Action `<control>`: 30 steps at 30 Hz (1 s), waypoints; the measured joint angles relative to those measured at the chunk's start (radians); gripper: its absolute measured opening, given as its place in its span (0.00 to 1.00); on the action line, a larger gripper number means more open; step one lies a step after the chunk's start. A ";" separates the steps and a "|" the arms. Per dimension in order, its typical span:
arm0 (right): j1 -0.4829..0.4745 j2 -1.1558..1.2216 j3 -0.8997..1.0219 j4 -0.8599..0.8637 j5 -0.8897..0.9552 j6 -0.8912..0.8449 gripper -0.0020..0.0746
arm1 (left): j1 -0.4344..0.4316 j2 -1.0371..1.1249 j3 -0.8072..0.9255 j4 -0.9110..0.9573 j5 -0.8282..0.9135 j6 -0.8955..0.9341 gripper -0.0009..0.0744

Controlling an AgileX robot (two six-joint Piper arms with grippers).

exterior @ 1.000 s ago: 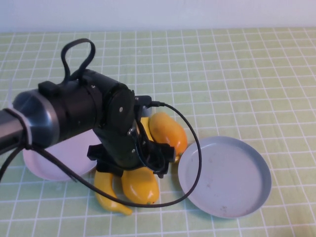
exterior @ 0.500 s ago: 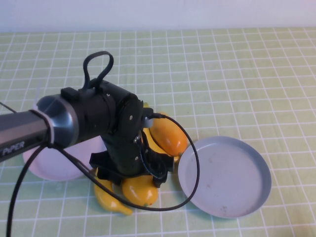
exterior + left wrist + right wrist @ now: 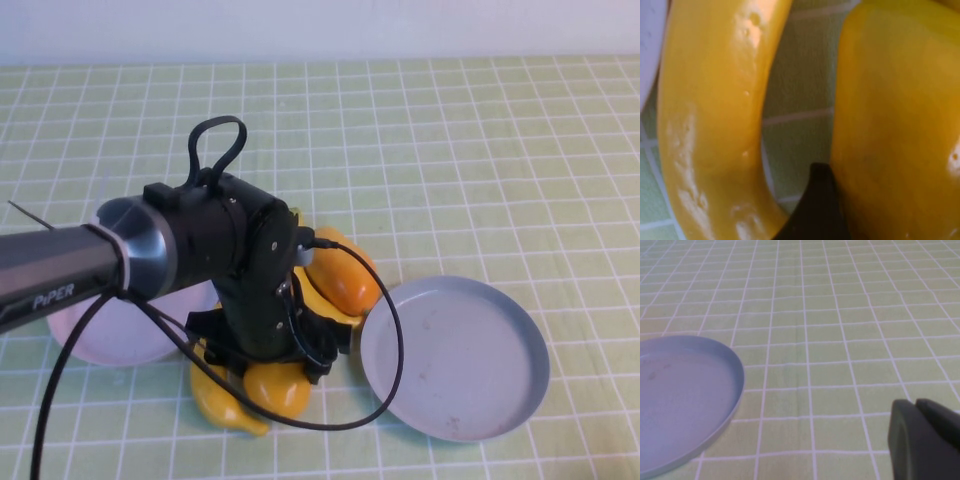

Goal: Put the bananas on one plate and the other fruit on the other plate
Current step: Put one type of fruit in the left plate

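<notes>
My left gripper [image 3: 270, 358] is low over the fruit pile between the plates, closed on the front mango [image 3: 277, 390]. In the left wrist view one finger [image 3: 817, 210] sits in the gap between this mango [image 3: 895, 115] and a banana [image 3: 705, 125]. That banana [image 3: 215, 398] lies by the mango's left side. The redder mango [image 3: 345, 277] lies behind, near the grey-blue plate [image 3: 455, 358]. The second banana is mostly hidden under the arm. The pink plate [image 3: 100, 335] is on the left. My right gripper [image 3: 927, 440] is shut and empty, over the cloth beside the grey-blue plate [image 3: 685, 405].
A green checked cloth covers the table. Both plates hold nothing. The left arm's black cable [image 3: 395, 330] loops over the grey-blue plate's near-left rim. The pink plate's edge [image 3: 647, 45] shows in the left wrist view beside the banana.
My left arm has swung in and come down onto the fruit pile, covering more of the front mango. The fruits and plates have not moved.
</notes>
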 joint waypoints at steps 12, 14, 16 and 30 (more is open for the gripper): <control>0.000 0.000 0.000 0.000 0.000 0.000 0.01 | 0.000 -0.030 -0.046 0.043 0.034 0.077 0.74; 0.000 0.000 0.000 0.000 0.000 0.000 0.01 | 0.000 -0.068 -0.082 0.046 0.038 0.097 0.74; 0.000 0.000 0.000 0.000 0.000 0.000 0.01 | 0.000 -0.104 -0.116 0.065 0.059 0.109 0.74; 0.000 0.000 0.000 0.000 0.000 0.000 0.01 | 0.294 -0.166 -0.154 0.229 0.270 0.225 0.74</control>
